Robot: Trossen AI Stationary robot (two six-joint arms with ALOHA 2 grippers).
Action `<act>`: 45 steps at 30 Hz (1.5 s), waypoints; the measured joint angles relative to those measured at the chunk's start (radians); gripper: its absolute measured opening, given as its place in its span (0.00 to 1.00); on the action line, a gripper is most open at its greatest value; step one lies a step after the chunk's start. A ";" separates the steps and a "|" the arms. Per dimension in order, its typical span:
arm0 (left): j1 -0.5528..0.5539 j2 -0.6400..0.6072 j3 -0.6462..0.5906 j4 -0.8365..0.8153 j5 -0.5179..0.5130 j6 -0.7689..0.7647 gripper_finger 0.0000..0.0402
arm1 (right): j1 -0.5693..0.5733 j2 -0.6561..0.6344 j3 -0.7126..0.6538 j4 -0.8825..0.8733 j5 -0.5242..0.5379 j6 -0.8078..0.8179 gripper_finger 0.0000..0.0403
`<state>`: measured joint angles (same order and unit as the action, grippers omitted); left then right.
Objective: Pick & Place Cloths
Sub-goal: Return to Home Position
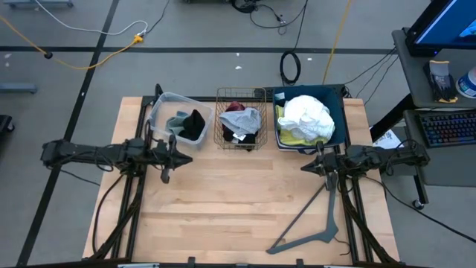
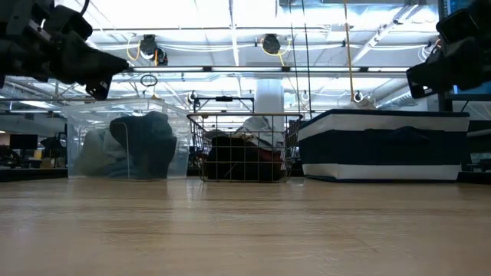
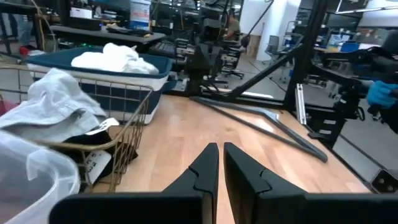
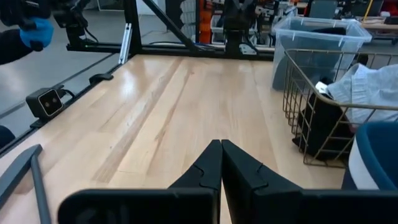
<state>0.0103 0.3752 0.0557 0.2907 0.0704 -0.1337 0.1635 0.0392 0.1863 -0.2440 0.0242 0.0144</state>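
All the cloths lie in three containers along the table's far edge. A clear plastic bin (image 1: 165, 112) holds a grey-blue cloth (image 1: 177, 121) and a black one (image 1: 195, 125). The wire basket (image 1: 240, 95) holds maroon (image 1: 234, 106), light grey (image 1: 243, 119) and black (image 1: 244, 138) cloths. The navy bin (image 1: 338, 112) holds a white cloth (image 1: 306, 113) lying on a yellow one (image 1: 291, 135). My left gripper (image 1: 184, 158) (image 3: 219, 155) hovers shut, nearer than the clear bin. My right gripper (image 1: 306, 167) (image 4: 221, 152) hovers shut, nearer than the navy bin. Both hold nothing.
A grey angular hanger bar (image 1: 312, 223) lies on the table's near right part, under the right arm. Bare wood (image 1: 230, 193) stretches between the two grippers and toward the near edge. A person's blue-gloved hand (image 4: 34, 32) shows beyond the table.
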 joint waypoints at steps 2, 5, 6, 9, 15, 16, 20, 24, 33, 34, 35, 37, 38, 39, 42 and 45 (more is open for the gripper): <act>0.007 0.000 -0.017 0.008 0.003 -0.003 0.06 | 0.000 -0.009 0.000 -0.016 0.000 0.004 0.00; 0.010 0.000 -0.040 0.032 0.003 -0.006 0.06 | 0.000 -0.024 0.000 -0.024 0.000 -0.006 0.00; 0.010 0.000 -0.044 0.032 0.003 -0.004 0.06 | 0.000 -0.026 0.000 -0.023 0.000 -0.020 0.00; 0.010 0.000 -0.045 0.028 0.003 -0.001 0.06 | 0.000 -0.031 0.000 -0.023 0.005 -0.055 0.00; 0.010 0.000 -0.045 0.028 -0.031 -0.002 0.06 | 0.000 -0.031 -0.014 -0.001 0.007 -0.070 0.00; 0.010 0.000 -0.045 0.028 -0.031 -0.005 0.06 | 0.000 -0.031 -0.026 0.015 0.008 -0.079 0.00; 0.010 0.000 -0.045 0.028 -0.034 -0.010 0.06 | 0.000 -0.031 -0.065 0.083 0.006 -0.082 0.00; 0.010 0.000 -0.045 0.028 -0.034 -0.010 0.06 | 0.000 -0.031 -0.075 0.135 0.025 -0.097 0.00; 0.010 0.000 -0.045 0.028 -0.034 -0.010 0.06 | 0.000 -0.030 -0.077 0.177 0.026 -0.044 0.00; 0.010 0.000 -0.044 0.028 -0.034 -0.010 0.06 | 0.000 -0.030 -0.078 0.177 0.026 -0.036 0.00; 0.010 0.000 -0.044 0.028 -0.034 -0.010 0.06 | 0.000 -0.030 -0.078 0.177 0.026 -0.030 0.00; 0.010 0.000 -0.044 0.028 -0.033 -0.010 0.06 | 0.000 -0.030 -0.078 0.177 0.026 -0.027 0.00; 0.010 0.000 -0.044 0.028 -0.034 -0.010 0.06 | 0.000 -0.030 -0.078 0.177 0.026 -0.027 0.00; 0.010 0.000 -0.044 0.028 -0.033 -0.010 0.06 | 0.000 -0.030 -0.078 0.176 0.026 -0.027 0.00; 0.010 0.000 -0.044 0.028 -0.033 -0.010 0.06 | 0.000 -0.030 -0.079 0.176 0.026 -0.027 0.00; 0.010 0.000 -0.044 0.027 -0.033 -0.009 0.06 | 0.000 -0.030 -0.079 0.175 0.026 -0.027 0.01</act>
<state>0.0204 0.3756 0.0117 0.3180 0.0372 -0.1431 0.1635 0.0093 0.1074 -0.0690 0.0502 -0.0124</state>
